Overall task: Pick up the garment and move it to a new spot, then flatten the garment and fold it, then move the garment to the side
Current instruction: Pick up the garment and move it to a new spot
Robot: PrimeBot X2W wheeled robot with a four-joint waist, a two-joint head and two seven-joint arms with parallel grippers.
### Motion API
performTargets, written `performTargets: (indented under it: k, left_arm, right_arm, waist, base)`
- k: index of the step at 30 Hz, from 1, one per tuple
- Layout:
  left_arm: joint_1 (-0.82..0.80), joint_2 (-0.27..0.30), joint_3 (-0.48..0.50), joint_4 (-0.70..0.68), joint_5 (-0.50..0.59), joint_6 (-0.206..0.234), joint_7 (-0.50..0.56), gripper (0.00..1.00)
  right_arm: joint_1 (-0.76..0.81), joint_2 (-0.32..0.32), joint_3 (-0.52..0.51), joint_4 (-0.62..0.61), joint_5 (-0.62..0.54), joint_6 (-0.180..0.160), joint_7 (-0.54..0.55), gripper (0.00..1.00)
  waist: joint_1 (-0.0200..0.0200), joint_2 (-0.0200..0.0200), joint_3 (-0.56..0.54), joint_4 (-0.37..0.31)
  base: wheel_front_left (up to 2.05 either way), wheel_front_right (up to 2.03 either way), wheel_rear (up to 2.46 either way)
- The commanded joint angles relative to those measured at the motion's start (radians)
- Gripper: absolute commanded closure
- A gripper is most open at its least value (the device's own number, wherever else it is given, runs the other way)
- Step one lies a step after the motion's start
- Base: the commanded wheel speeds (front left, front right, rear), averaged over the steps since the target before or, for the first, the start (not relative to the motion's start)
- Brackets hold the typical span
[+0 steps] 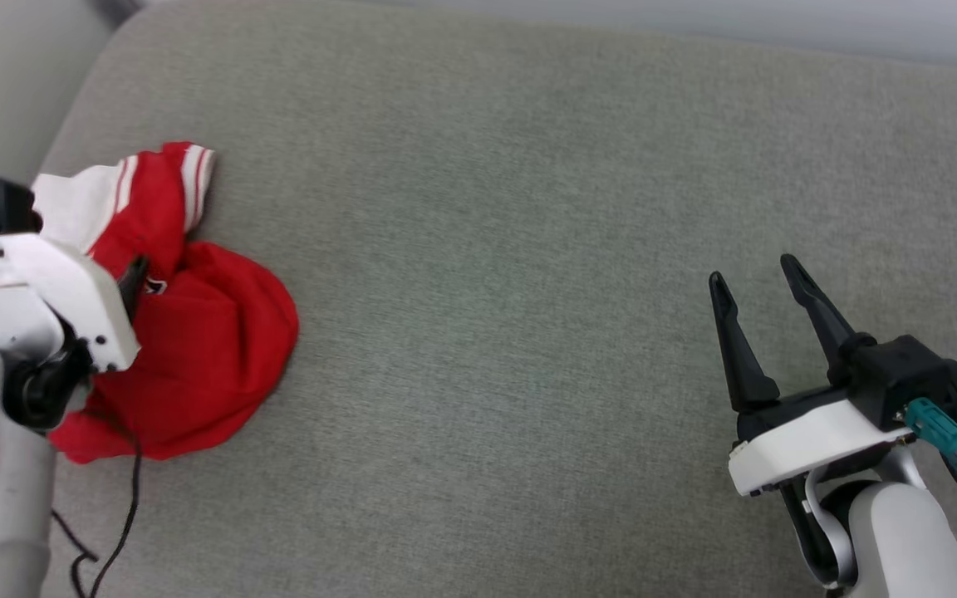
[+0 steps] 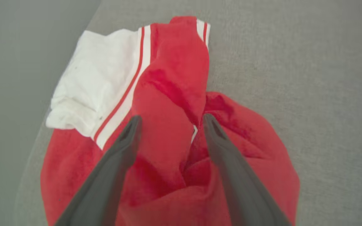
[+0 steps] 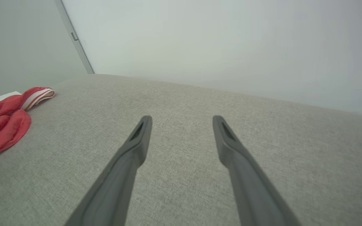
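Note:
The garment (image 1: 213,349) lies crumpled in a red heap at the left edge of the grey cushion, with a white sleeve and striped band (image 1: 188,178) at its far end. My left gripper (image 2: 170,121) hovers open over the heap, a raised red fold (image 2: 168,103) between its two fingers. In the head view the left gripper (image 1: 131,278) is mostly hidden by its white wrist. My right gripper (image 1: 757,278) stands open and empty at the lower right, far from the garment (image 3: 2,122), which lies at the left edge of the right wrist view.
The grey fabric cushion (image 1: 528,249) spreads wide between the garment and my right arm. Its left edge (image 1: 71,124) drops off beside the heap. A black cable (image 1: 125,515) hangs from my left arm. A pale wall (image 3: 231,40) stands behind the cushion.

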Motion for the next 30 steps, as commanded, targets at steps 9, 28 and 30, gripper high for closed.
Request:
performTargets:
  k: [9, 28, 30]
  left_arm:
    - [-0.012, 0.055, -0.031, 0.202, -0.102, -0.007, 0.274, 0.00]
    - [-0.109, 0.092, -0.081, 0.192, 0.003, 0.029, -0.026, 1.00]
    - [-0.124, 0.089, -0.088, 0.174, 0.025, 0.042, -0.094, 1.00]
  right_arm:
    - [-0.058, 0.000, 0.016, 0.051, 0.027, 0.000, -0.040, 0.00]
    - [0.002, 0.000, 0.005, 0.116, 0.063, 0.000, -0.074, 0.00]
    - [0.017, 0.000, 0.003, 0.115, 0.071, 0.000, -0.075, 0.00]
  waist:
    - [-0.0001, 0.0000, 0.068, -0.061]
    - [-0.0001, 0.0000, -0.106, -0.051]
    - [-0.0001, 0.0000, -0.139, -0.050]
  base:
    - [0.00, 0.00, 0.00]
    - [0.00, 0.00, 0.00]
    - [0.00, 0.00, 0.00]
